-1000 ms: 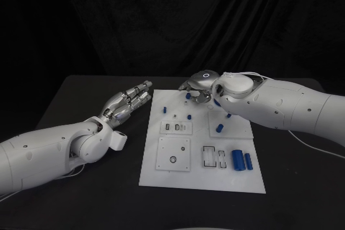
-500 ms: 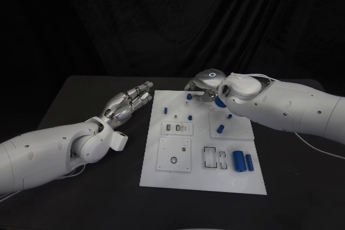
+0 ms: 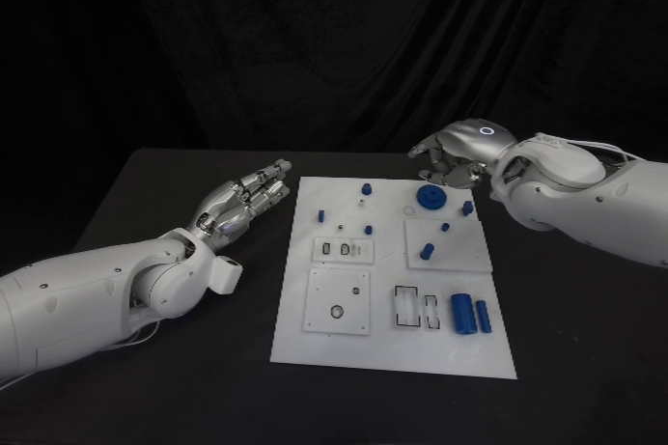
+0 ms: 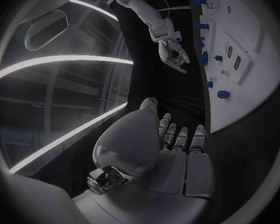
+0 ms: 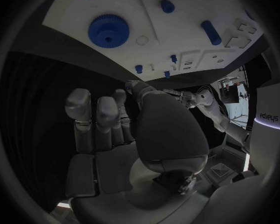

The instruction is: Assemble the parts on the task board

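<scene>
The white task board [image 3: 397, 344] lies in the middle of the table. A blue gear [image 3: 434, 196] lies flat near its far edge, also seen as the gear [image 5: 108, 30] in the right wrist view. My right hand [image 3: 453, 155] hovers just beyond that edge, behind the gear, fingers apart and holding nothing. My left hand [image 3: 251, 196] stays beside the board's left edge with fingers stretched out and empty. Small blue pegs [image 3: 366, 188] stand on the far half. Two blue cylinders [image 3: 459, 312] lie near the front right.
White inset plates with slots [image 3: 341, 298] sit on the board's near half. The left forearm [image 3: 125, 291] lies across the table's left side, and the right arm [image 3: 585, 204] reaches in over the right side.
My right hand has risen and drawn back to the right, off the board's far edge. The blue gear it covered now lies uncovered on the board. The left hand has not moved.
</scene>
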`<control>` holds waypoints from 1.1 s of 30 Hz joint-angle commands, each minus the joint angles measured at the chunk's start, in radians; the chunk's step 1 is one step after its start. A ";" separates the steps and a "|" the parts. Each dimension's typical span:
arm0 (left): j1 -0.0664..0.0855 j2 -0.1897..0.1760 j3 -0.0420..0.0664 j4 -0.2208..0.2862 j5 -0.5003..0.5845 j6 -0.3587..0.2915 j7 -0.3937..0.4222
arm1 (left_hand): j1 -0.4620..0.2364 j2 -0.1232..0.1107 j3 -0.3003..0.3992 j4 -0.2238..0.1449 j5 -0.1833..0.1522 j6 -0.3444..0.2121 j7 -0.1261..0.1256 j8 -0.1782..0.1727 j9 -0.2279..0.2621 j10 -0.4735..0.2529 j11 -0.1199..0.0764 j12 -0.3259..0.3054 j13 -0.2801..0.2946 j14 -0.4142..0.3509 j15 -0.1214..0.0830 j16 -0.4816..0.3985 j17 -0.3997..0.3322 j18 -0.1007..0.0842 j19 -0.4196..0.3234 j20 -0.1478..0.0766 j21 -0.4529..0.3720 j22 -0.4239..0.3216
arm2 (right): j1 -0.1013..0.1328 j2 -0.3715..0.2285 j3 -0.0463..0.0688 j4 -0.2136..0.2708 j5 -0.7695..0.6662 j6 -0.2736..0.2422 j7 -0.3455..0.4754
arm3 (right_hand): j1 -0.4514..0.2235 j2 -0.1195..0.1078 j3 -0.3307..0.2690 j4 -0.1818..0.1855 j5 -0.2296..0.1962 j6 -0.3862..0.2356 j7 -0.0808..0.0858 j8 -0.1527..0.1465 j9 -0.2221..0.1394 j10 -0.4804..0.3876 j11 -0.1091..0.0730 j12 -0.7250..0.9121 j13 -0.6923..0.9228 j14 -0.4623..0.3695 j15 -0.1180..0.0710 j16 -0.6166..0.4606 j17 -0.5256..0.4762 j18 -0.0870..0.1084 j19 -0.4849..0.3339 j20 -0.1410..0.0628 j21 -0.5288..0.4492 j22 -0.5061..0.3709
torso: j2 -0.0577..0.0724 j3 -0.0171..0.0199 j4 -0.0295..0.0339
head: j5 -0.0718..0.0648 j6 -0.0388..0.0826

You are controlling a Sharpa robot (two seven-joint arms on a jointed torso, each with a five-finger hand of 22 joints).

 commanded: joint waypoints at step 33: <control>-0.001 -0.013 0.001 0.018 -0.022 0.002 0.077 | 0.003 -0.002 0.009 -0.002 0.012 0.005 -0.005 0.005 0.000 0.003 0.008 0.008 0.001 0.000 0.000 -0.004 -0.001 0.011 -0.003 0.003 0.001 0.000 | -0.022 -0.049 -0.012 -0.007 0.156 0.155 -0.137 | -0.100 0.014 -0.087 0.051 -0.005 -0.010 0.022 -0.007 0.032 0.528 0.002 0.492 0.612 0.194 0.013 0.355 0.536 -0.092 0.272 0.011 0.408 0.321 | 0.008 0.0018 -0.0012 | -0.014 -0.017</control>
